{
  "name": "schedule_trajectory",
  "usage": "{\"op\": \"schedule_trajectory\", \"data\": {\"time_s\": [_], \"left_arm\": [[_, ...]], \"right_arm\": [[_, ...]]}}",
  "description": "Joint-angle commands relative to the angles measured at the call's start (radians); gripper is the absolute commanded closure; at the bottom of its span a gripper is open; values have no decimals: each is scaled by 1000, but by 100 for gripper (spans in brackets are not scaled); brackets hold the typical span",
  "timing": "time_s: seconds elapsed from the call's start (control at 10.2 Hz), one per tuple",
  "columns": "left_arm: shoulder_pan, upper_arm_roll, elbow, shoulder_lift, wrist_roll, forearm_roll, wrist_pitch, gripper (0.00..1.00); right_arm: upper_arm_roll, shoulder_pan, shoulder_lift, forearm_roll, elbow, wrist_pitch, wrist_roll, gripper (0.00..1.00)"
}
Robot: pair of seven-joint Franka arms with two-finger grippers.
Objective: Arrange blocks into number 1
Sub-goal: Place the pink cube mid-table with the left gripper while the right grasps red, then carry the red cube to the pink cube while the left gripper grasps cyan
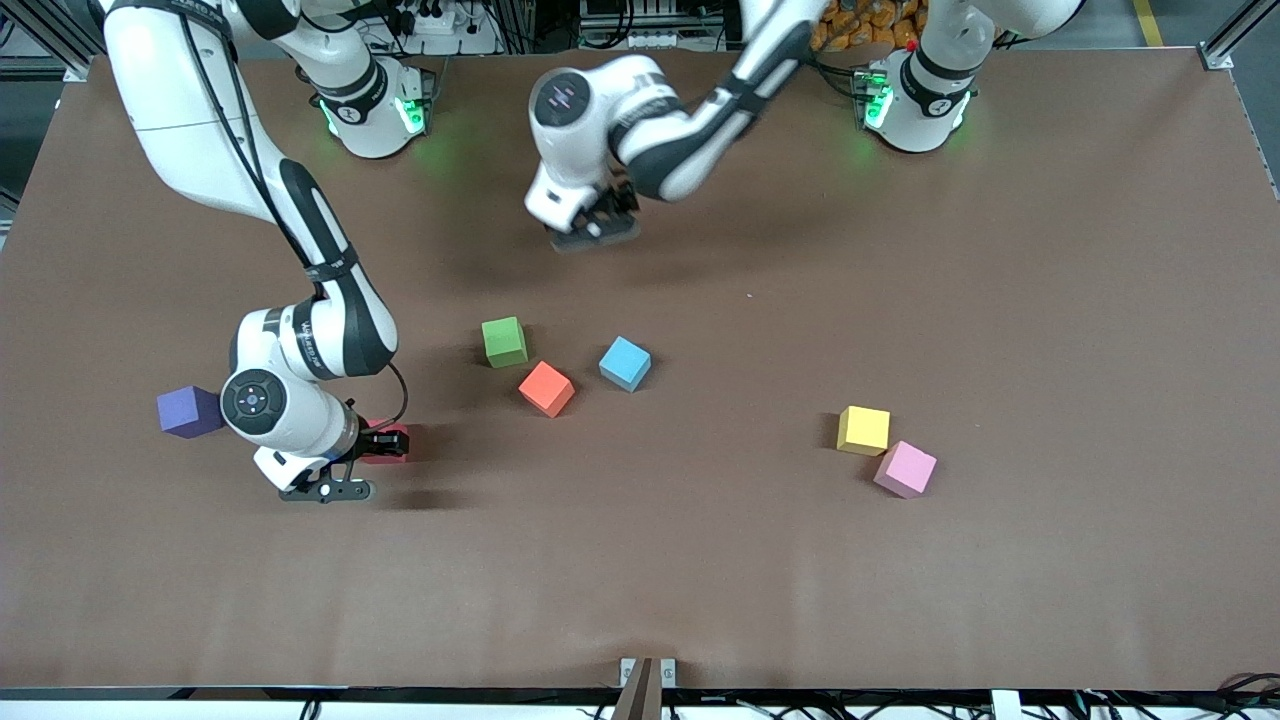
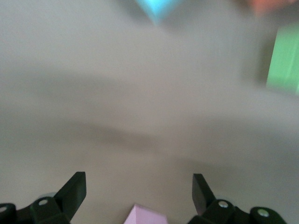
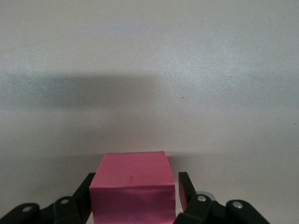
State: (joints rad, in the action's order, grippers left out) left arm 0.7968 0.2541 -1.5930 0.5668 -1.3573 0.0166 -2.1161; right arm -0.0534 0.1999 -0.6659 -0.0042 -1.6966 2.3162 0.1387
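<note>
The red block [image 1: 397, 436] [image 3: 133, 186] rests on the table toward the right arm's end. My right gripper [image 1: 383, 447] [image 3: 137, 186] is down around it, open: one finger touches a side and a narrow gap shows at the other finger. The green block [image 1: 504, 341] [image 2: 285, 58], orange block [image 1: 546, 388] and light blue block [image 1: 625, 363] [image 2: 156, 7] lie loosely grouped mid-table. Close to the yellow cube, toward the left arm's end, is the pink block [image 1: 905, 468]. My left gripper [image 1: 597, 228] [image 2: 139, 184] hangs open and empty near the bases.
A purple cube [image 1: 190, 411] sits beside the right arm's wrist, toward the right arm's end. A yellow cube [image 1: 863, 430] touches the pink block's corner. A pale pink corner [image 2: 145, 215] shows at the left wrist view's edge; I cannot tell what it is.
</note>
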Motion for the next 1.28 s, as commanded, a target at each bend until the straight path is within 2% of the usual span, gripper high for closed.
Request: {"op": "schedule_trajectory", "data": {"time_s": [0.0, 0.1, 0.2, 0.29, 0.49, 0.79, 0.88, 1.18], "left_arm": [[-68, -34, 56, 13, -171, -4, 21, 0], [-61, -71, 82, 45, -208, 15, 21, 0], [-67, -78, 90, 70, -230, 19, 19, 0], [-64, -113, 108, 94, -255, 16, 13, 0], [-62, -133, 174, 154, -359, 16, 8, 0], [-57, -164, 183, 205, -414, 19, -92, 0], [-57, -179, 183, 209, -414, 19, -126, 0], [-41, -187, 196, 234, -419, 17, -151, 0]], "right_arm": [[-3, 3, 12, 4, -6, 0, 10, 46], [-5, 3, 23, 4, -6, 0, 10, 46], [-5, 3, 54, 4, -9, -29, 34, 47], [-5, 10, 107, 4, -35, -52, 104, 47], [0, 24, 240, 4, -150, -54, 201, 47], [15, 99, 425, 38, -338, -32, 297, 49], [17, 133, 457, 76, -382, -29, 303, 49], [15, 275, 466, 116, -466, -20, 305, 51]]}}
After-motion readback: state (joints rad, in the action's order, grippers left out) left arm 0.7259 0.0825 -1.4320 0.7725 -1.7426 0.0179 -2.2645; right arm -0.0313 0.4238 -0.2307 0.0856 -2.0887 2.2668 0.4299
